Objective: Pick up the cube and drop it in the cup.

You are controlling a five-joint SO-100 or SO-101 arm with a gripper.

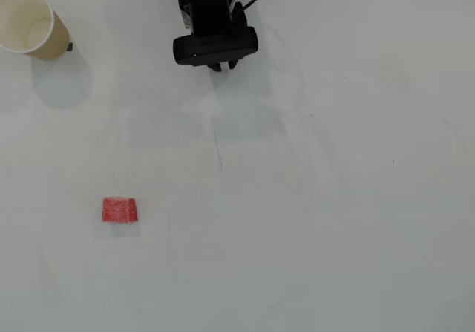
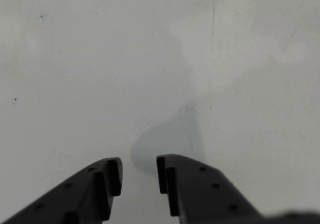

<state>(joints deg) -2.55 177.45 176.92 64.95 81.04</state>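
In the overhead view the red speckled cube (image 1: 119, 209) lies on the white table at the lower left. The cream paper cup (image 1: 56, 39) stands upright at the top left corner, and its whitish inside holds nothing. My black gripper (image 1: 221, 66) sits at the top centre, far from both. In the wrist view my gripper (image 2: 139, 174) has a narrow gap between its two black fingers (image 2: 102, 184), with nothing in it and bare table below. Neither cube nor cup shows in the wrist view.
The white table (image 1: 319, 220) has faint scuffs and a thin dark line near the middle. A black cable runs off the arm at the top edge.
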